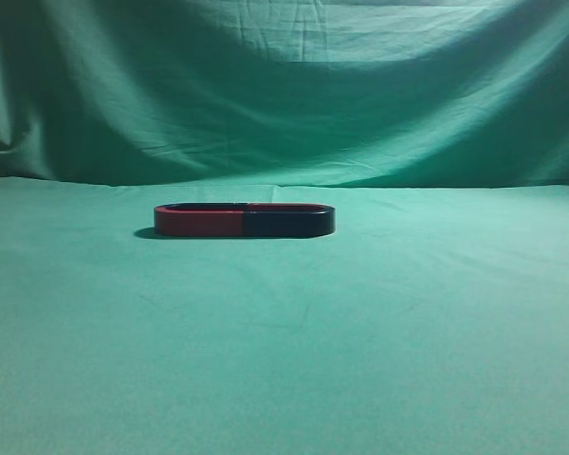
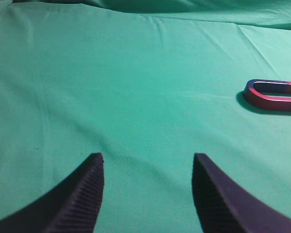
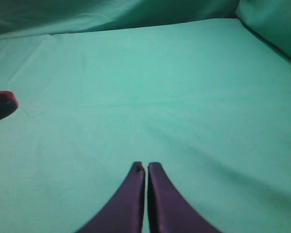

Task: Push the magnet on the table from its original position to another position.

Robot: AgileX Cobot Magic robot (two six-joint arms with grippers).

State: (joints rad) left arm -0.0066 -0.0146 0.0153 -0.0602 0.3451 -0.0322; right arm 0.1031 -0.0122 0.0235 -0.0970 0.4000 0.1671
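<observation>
The magnet (image 1: 289,223), dark navy-black with a thin red top rim, lies flat on the table (image 1: 379,351), at mid-depth near the centre. Its open end meets a red-sided U magnet (image 1: 199,223), and the two form one long oval. The dark magnet's curved end shows at the left edge of the right wrist view (image 3: 2,104). My left gripper (image 2: 148,162) is open and empty over bare cloth, with the red magnet (image 2: 274,97) far to its right. My right gripper (image 3: 145,167) is shut and empty, well to the right of the magnet. Neither gripper shows in the exterior view.
A draped green cloth backdrop (image 1: 284,85) rises behind the table. The green table cloth is slightly wrinkled, and a raised fold of it (image 3: 271,24) sits at the far right of the right wrist view.
</observation>
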